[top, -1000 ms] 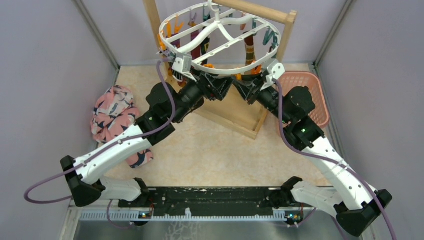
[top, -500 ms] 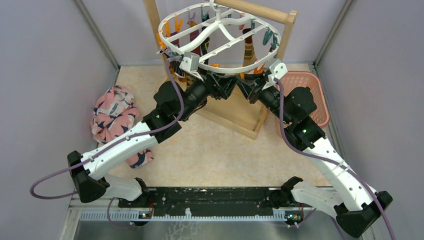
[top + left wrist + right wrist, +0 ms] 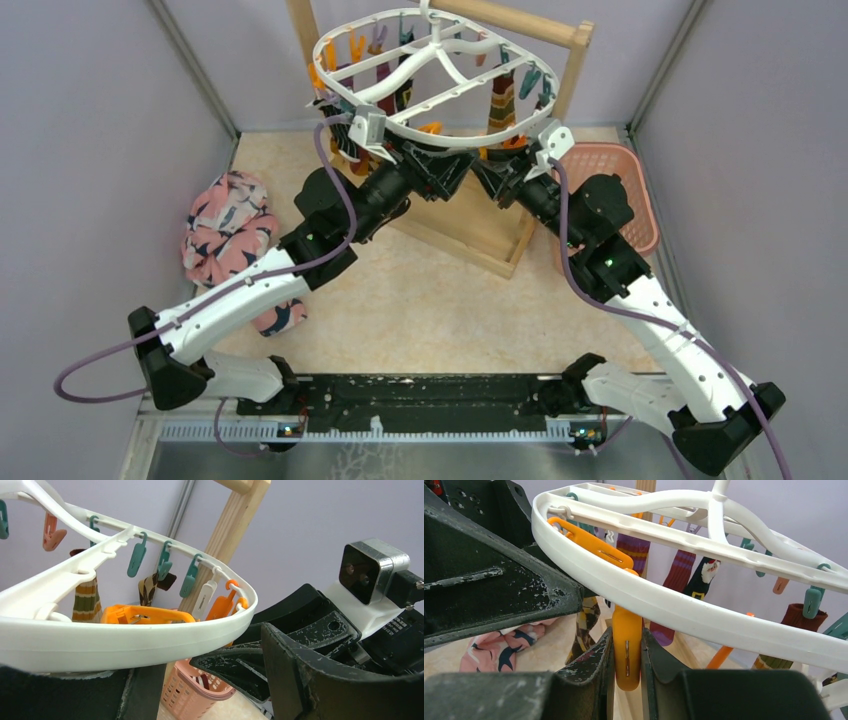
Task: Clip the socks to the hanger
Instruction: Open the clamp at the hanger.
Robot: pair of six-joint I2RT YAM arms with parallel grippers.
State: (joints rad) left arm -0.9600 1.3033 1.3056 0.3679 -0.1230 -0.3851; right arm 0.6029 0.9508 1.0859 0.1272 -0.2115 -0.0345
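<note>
The white oval hanger [image 3: 440,142] hangs from the wooden rack, with teal and orange clips round its frame. Several socks hang from it: an orange-striped one [image 3: 499,104], a maroon-purple one [image 3: 674,580], a black one [image 3: 700,580] and an argyle one [image 3: 147,587]. My right gripper [image 3: 626,647] is shut on an orange clip [image 3: 626,660] under the hanger's front rim [image 3: 684,611]. My left gripper [image 3: 200,655] stands open just under the same rim [image 3: 125,640], its jaws wide apart and empty. Both grippers meet tip to tip in the top view, left [image 3: 447,172] and right [image 3: 487,172].
The wooden rack [image 3: 470,228] stands on the table behind the arms. A pink lattice basket [image 3: 622,168] sits at the right, also in the left wrist view [image 3: 192,690]. A bulky pink bird-print cloth [image 3: 225,230] lies at the left.
The hanger has shifted slightly up and left. My left arm swung right, then back a little to the left. My right gripper has stayed at the front rim.
</note>
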